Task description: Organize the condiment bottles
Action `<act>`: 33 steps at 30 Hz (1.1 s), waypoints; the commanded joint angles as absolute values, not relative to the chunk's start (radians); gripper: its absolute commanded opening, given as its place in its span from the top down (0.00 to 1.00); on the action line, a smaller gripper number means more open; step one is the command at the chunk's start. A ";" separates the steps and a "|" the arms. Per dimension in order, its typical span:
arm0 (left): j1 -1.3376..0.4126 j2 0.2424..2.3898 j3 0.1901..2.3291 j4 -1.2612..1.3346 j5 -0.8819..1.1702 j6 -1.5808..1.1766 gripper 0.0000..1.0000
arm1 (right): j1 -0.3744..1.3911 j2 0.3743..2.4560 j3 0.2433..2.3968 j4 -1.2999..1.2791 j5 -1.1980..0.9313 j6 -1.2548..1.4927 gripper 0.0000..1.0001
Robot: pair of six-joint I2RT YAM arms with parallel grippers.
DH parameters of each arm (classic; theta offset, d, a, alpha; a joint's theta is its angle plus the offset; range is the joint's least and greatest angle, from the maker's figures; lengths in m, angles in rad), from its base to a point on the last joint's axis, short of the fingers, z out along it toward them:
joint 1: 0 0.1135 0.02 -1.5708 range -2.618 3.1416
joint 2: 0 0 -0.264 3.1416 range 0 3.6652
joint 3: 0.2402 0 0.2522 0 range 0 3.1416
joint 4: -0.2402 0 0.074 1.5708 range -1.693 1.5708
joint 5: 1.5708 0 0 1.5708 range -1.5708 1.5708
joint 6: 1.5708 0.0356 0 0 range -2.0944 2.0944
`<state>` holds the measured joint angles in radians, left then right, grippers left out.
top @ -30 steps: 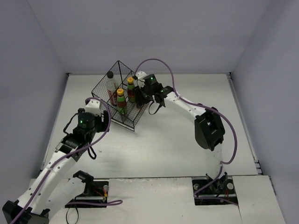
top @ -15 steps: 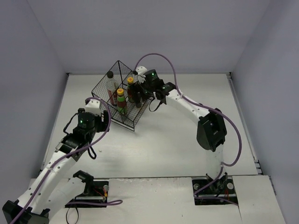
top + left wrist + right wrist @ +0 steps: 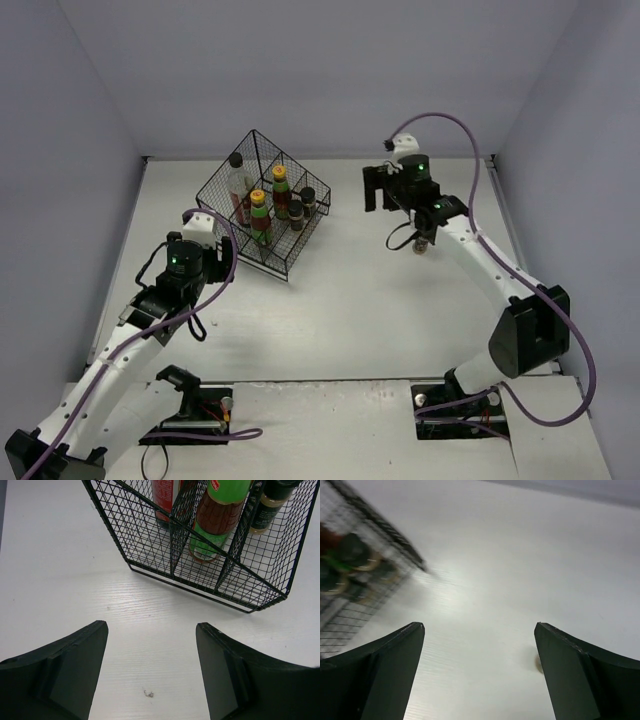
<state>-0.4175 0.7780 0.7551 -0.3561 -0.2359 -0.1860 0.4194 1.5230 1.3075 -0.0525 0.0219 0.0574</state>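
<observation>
Right gripper (image 3: pixel 479 630) spread wide, empty, over bare table (image 3: pixel 495 555); its wrist view shows the basket (image 3: pixel 365 575) only as a blur at left. Left gripper (image 3: pixel 151 630) is also wide, empty, just short of the basket's near edge. Only the top view shows the bottles (image 3: pixel 259 215) cap to base, upright inside the basket, well apart from the right gripper.

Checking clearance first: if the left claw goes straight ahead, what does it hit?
Most likely the black wire basket, at its near mesh wall; nothing shows between it and the left claw.
</observation>
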 commanded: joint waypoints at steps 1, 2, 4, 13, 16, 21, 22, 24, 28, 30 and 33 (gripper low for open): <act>-0.410 0.778 0.776 -0.305 -0.235 -0.175 0.29 | 0.361 1.438 1.185 0.024 0.156 0.121 0.01; -0.410 0.779 0.776 -0.305 -0.235 -0.175 0.29 | 0.342 1.407 1.158 0.029 0.160 0.130 0.00; -0.410 0.779 0.776 -0.305 -0.233 -0.175 0.29 | 0.278 1.384 1.091 0.041 0.156 0.161 0.00; -0.410 0.781 0.775 -0.307 -0.236 -0.175 0.29 | 0.129 1.420 0.997 0.092 0.057 0.192 0.00; -0.410 0.781 0.775 -0.308 -0.239 -0.173 0.29 | 0.121 1.460 0.991 0.104 0.058 0.193 0.01; -0.410 0.784 0.775 -0.308 -0.238 -0.173 0.29 | 0.107 1.519 0.970 0.130 0.048 0.192 0.12; -0.410 0.785 0.775 -0.307 -0.239 -0.173 0.29 | 0.107 1.526 0.968 0.133 0.045 0.192 0.14; -0.410 0.784 0.775 -0.308 -0.238 -0.173 0.29 | 0.107 1.534 0.959 0.147 0.040 0.192 0.20; -0.410 0.784 0.775 -0.307 -0.238 -0.172 0.29 | 0.103 1.546 0.951 0.158 0.043 0.186 0.34; -0.411 0.784 0.775 -0.307 -0.236 -0.172 0.29 | 0.101 1.551 0.951 0.161 0.044 0.180 0.46; -0.410 0.785 0.776 -0.308 -0.236 -0.172 0.29 | 0.103 1.546 0.948 0.167 0.048 0.166 0.60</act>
<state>-0.4168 0.7784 0.7551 -0.3561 -0.2356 -0.1860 0.1097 1.5570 0.9379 0.0929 0.0425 0.1787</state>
